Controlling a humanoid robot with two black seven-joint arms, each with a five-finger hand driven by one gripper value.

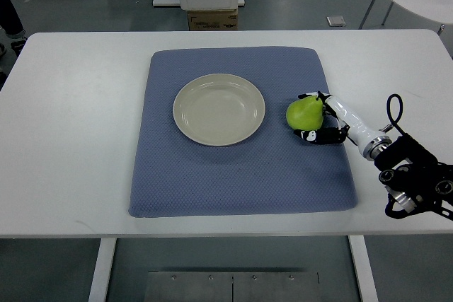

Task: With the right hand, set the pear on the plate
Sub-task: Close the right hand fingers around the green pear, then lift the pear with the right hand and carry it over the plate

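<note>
Presently, operator, your items stand thus: one green, rounded pear (305,112), resting on the blue textured cloth mat (241,182), just right of the plate and not touching it; one round, shallow, cream-coloured plate (219,109), near the mat's centre, nothing on it; one white tabletop (71,139) beneath the mat; one right hand (317,124), black-fingered with a white forearm, entering from the right edge, its fingers curled around the pear above and below. Progress, as you may judge it: grasp appears made or nearly made; lift, carry to the plate and release all remain. Unclear: whether the fingers press firmly on the fruit; whether the pear has left the mat; the palm side is hidden behind the pear. Left hand absent from view.
</note>
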